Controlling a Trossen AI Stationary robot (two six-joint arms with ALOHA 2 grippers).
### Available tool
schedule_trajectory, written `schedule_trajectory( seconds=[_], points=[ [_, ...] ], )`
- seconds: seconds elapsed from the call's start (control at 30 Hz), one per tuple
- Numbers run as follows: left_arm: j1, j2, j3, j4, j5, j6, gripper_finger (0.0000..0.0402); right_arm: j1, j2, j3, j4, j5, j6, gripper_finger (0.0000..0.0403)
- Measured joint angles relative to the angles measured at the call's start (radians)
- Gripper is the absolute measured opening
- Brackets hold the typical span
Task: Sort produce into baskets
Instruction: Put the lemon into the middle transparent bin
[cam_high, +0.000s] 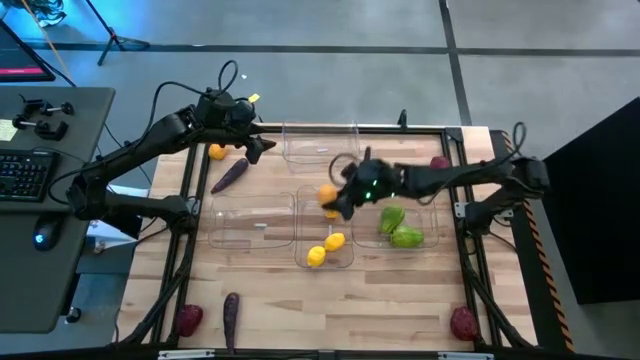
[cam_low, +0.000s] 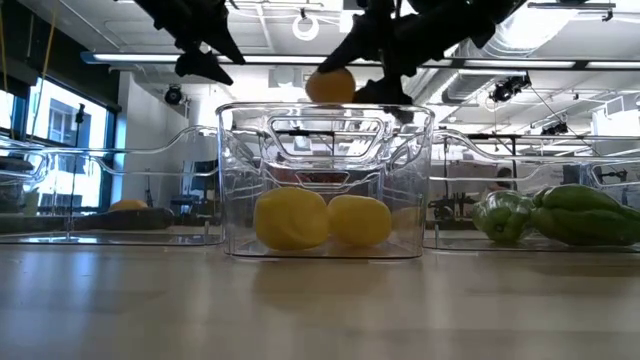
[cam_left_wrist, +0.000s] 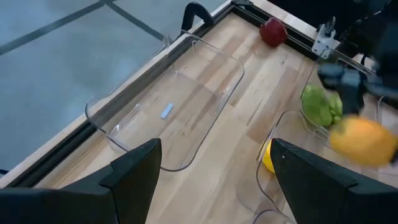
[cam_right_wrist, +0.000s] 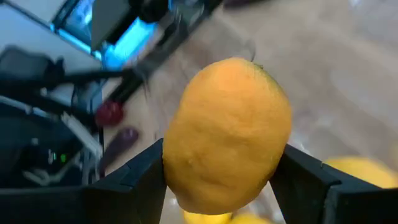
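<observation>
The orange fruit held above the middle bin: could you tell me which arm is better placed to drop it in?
The right arm. Its end effector is opening around the orange fruit above the middle bin holding three lemons. The left end effector is open and empty, near the table's far left.

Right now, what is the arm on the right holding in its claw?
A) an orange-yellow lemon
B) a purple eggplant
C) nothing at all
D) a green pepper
A: the right gripper is opening around an orange-yellow lemon, held above the clear middle bin that already holds three yellow lemons; the green peppers lie in the neighbouring bin.
</observation>
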Motion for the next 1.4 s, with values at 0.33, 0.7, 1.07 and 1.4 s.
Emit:
schedule_trajectory(
  seconds=[0.33, 0.7, 1.07, 1.4],
  points=[
    [0.002, 0.0, 0.0, 0.008, -0.001, -0.005, 0.0287, 0.054, 0.046, 0.0, -0.011, 0.005, 0.03, 0.0234],
    [0.002, 0.0, 0.0, 0.002, -0.001, -0.006, 0.0287, 0.058, 0.043, 0.0, -0.005, -0.023, 0.057, 0.0316],
    [0.002, 0.0, 0.0, 0.001, -0.003, -0.03, 0.0287, -0.03, 0.042, 0.053, -0.013, -0.025, 0.082, 0.036],
    [0.171, 0.076, 0.002, -0.276, -0.297, -0.19, 0.0287, -0.19, 0.016, 0.167, -0.013, -0.223, -0.064, 0.0355]
  ],
)
